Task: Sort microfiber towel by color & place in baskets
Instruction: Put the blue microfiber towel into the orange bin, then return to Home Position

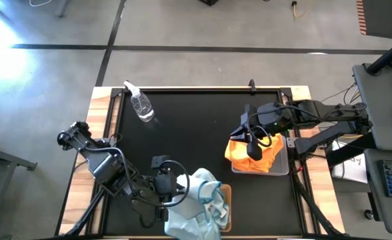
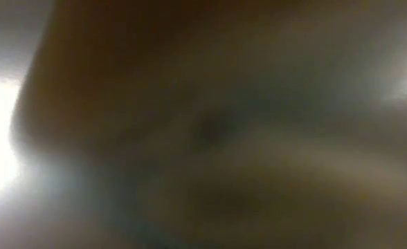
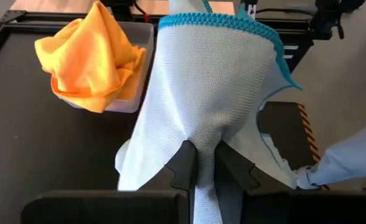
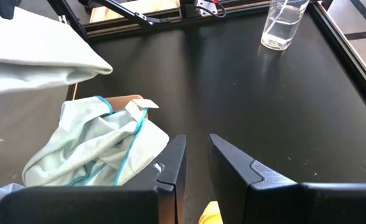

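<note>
A pale blue microfiber towel (image 3: 208, 87) with a teal hem is held up by my left gripper (image 3: 201, 158), which is shut on it at the table's near side (image 1: 177, 190). Beside it, more pale blue towels (image 4: 96, 146) lie bunched in the tan basket (image 1: 227, 195). Orange towels (image 1: 253, 155) are heaped in the light grey basket (image 1: 286, 165) at the right. My right gripper (image 4: 197, 155) hangs open just above the orange heap (image 1: 253, 150), with nothing between its fingers. The low view is covered by a blur. My left gripper pinches a gathered bunch of the pale blue towel (image 3: 203, 142) between its two fingers; how many layers is not clear. The fingers slant downward toward the table's right side. The cloth fans out beyond the fingertips to its teal hem (image 3: 220, 22) and hangs slack around them.
A clear plastic spray bottle (image 1: 141, 107) stands on the black table top at the far left. Bare black surface (image 1: 196, 133) spreads between the bottle and the two baskets. Wooden rails (image 1: 101, 120) frame the table.
</note>
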